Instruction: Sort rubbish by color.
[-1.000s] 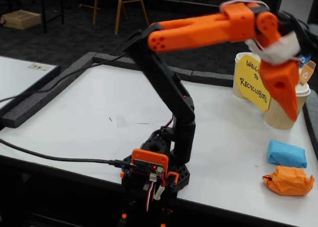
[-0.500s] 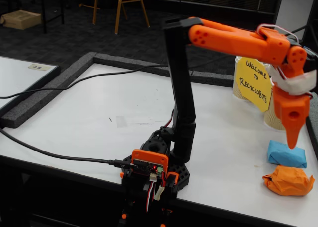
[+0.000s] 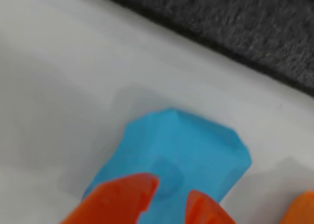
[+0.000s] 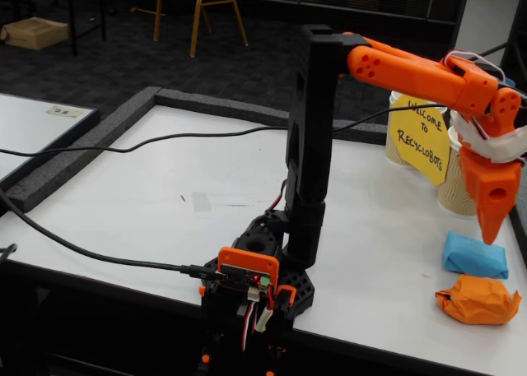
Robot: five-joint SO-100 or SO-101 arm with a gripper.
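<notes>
Wrist view: gripper [image 3: 169,197], jaws slightly apart, hovers just over the blue wad [image 3: 181,155]; orange wad [image 4: 478,300] beside it.

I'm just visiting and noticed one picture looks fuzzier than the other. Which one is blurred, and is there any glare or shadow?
The wrist view is soft throughout: the blue paper wad and the orange fingers have smeared edges, with a faint shadow around the wad. The fixed view is sharper: the yellow sign is readable, the lighting is even, the white table shows no harsh glare, and the background floor is dim.
</notes>
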